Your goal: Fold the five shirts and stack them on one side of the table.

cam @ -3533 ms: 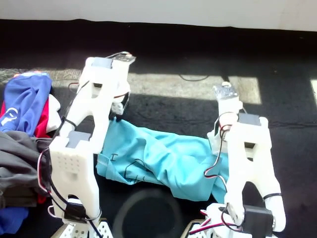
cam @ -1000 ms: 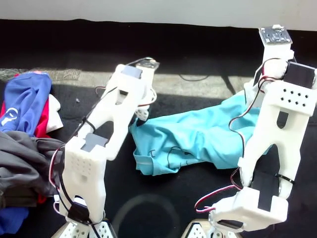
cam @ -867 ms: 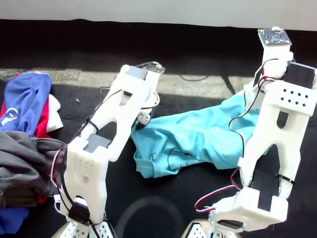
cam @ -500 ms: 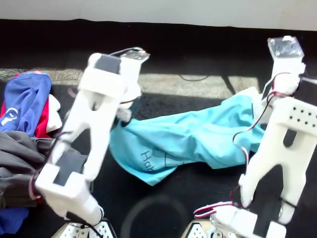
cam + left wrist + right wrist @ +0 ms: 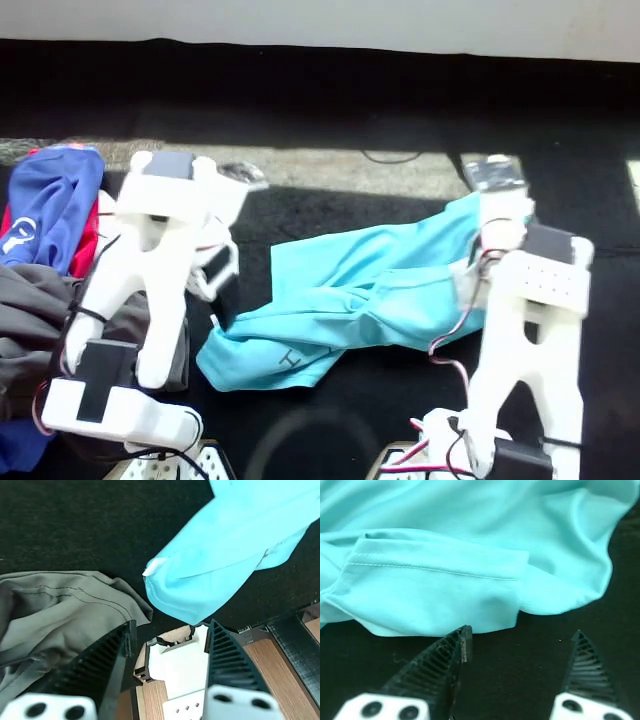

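A turquoise shirt (image 5: 370,300) lies slack and creased across the black bench (image 5: 330,60), no longer stretched between the 2 arms as it was 0.5 s ago. The left tool (image 5: 171,625) has let go and swung away from the shirt's left end; its jaws stand wide with nothing between them, above the edge of a grey shirt (image 5: 55,610) that lies piled with a blue shirt (image 5: 45,210) to the left of the turquoise one. The right tool (image 5: 523,632), also wide and empty, has risen to hover just beside the turquoise shirt's hem.
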{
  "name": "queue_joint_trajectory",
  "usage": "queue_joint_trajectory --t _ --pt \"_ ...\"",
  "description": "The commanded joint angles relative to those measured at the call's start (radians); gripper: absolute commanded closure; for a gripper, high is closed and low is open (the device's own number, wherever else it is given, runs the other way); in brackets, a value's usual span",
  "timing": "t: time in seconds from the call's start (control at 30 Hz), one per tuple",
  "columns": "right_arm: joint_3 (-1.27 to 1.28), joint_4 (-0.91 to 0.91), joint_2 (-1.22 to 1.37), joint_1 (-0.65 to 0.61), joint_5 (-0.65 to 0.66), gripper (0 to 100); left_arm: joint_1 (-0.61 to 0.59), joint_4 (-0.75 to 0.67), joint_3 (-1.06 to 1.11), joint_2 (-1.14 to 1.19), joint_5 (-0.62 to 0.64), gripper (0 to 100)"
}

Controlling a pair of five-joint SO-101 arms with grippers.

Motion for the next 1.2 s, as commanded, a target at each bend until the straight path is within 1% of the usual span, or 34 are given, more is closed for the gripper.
queue_joint_trajectory --t 0.0,0.17,0.23,0.4,0.53,0.67,0.77,1.0,1.03,1.07,1.1,1.17 --pt "0.074 -0.073 -0.039 -0.093 -0.009 69.8 -0.067 0.009 -0.099 -0.015 -0.006 77" --pt "0.050 -0.259 -0.033 -0.157 -0.190 69.9 -0.093 -0.143 -0.016 0.022 -0.005 77" --pt "0.008 -0.282 0.010 -0.217 -0.238 69.9 -0.099 -0.184 0.008 0.050 -0.005 77" --pt "-0.166 -0.234 0.317 -0.354 -0.239 69.9 -0.134 -0.193 0.015 0.082 -0.005 77" --pt "-0.375 -0.171 0.568 -0.410 -0.241 69.7 -0.188 -0.193 0.013 0.081 -0.005 77" --pt "-0.550 -0.085 0.742 -0.456 -0.235 69.7 -0.239 -0.193 0.013 0.081 -0.005 77" --pt "-0.628 -0.062 0.843 -0.476 -0.233 69.7 -0.266 -0.193 0.013 0.081 -0.006 77" --pt "-0.777 -0.061 1.056 -0.458 -0.233 70.0 -0.277 -0.193 0.012 0.081 -0.006 77" --pt "-0.799 -0.061 1.075 -0.452 -0.235 70.7 -0.275 -0.193 0.012 0.081 -0.006 77" --pt "-0.820 -0.061 1.087 -0.446 -0.236 73.5 -0.275 -0.193 0.012 0.081 -0.006 77" --pt "-0.843 -0.061 1.095 -0.440 -0.239 77.8 -0.274 -0.193 0.012 0.081 -0.006 77" --pt "-0.892 -0.065 1.095 -0.426 -0.239 89.9 -0.274 -0.193 0.012 0.081 -0.006 77"
